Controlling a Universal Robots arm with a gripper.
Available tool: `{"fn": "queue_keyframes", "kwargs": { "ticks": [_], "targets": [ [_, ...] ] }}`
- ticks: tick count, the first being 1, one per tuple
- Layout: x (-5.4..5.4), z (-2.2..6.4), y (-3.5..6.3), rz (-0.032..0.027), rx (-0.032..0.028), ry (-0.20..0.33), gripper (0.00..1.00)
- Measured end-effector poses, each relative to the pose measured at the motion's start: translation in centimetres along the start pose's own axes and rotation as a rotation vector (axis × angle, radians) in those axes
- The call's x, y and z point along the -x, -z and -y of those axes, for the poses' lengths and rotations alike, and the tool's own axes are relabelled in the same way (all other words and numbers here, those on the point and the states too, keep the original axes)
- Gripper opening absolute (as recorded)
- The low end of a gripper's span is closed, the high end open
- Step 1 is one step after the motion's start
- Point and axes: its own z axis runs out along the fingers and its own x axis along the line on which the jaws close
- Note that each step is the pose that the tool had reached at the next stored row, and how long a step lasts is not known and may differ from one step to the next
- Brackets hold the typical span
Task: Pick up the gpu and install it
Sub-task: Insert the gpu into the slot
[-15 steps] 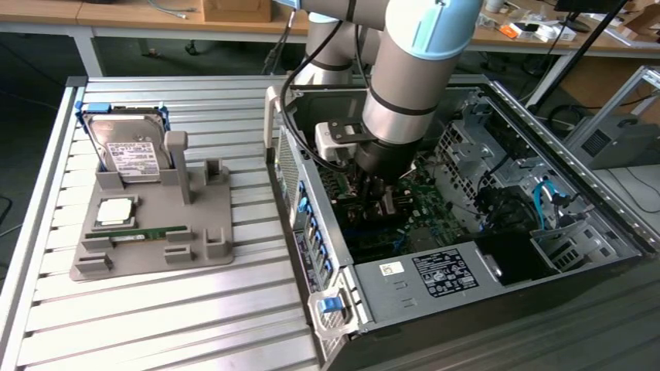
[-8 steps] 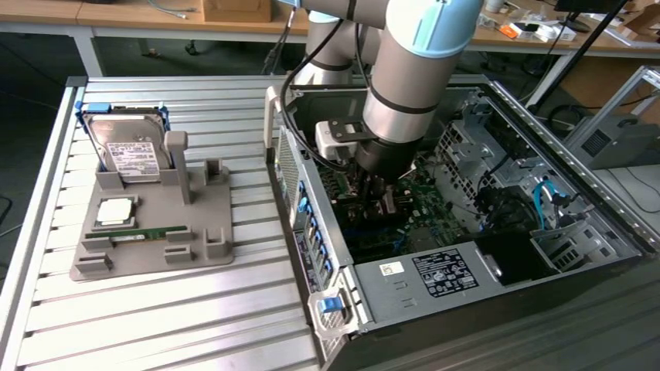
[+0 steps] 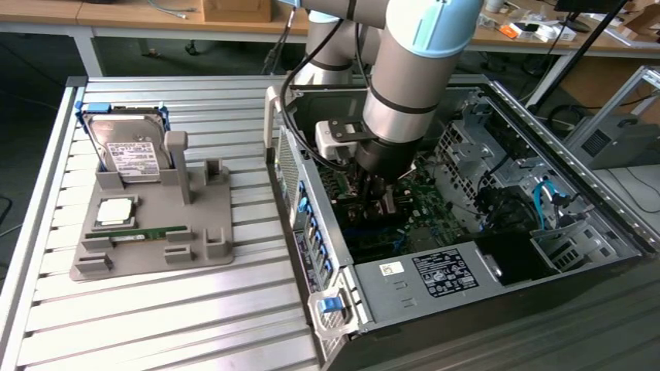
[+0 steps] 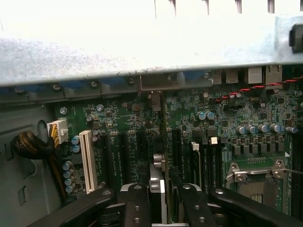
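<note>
Black, two fingers (image 4: 136, 205) grip one gpu (image 4: 158, 187) edge-on over one green motherboard (image 4: 118, 118), near one white slot (image 4: 88, 161).

My arm (image 3: 407, 77): fat silver-grey tube sections. Light-blue cap (image 3: 446, 23) up-arm from white box (image 3: 338, 139); black ring band (image 3: 397, 104) between those two. Matte black wrist collar (image 3: 384, 158) just beside white box. Black cable (image 3: 297, 73) loops near white box. My end effector (image 4: 161, 191) beyond white box: black fingers (image 4: 136, 205), round screw heads on each.
</note>
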Motion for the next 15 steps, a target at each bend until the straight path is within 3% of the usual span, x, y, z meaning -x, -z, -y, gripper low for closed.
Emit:
{"fn": "queue_keyframes", "kwargs": {
  "ticks": [3,4,15],
  "targets": [
    [0.00,-0.05,-0.02,0.0107,0.0007,-0.002,0.27],
    [0.00,-0.05,-0.03,0.0115,0.0007,-0.002,0.27],
    [-0.03,-0.06,-0.14,0.0090,0.0004,-0.004,0.27]
  ]
}}
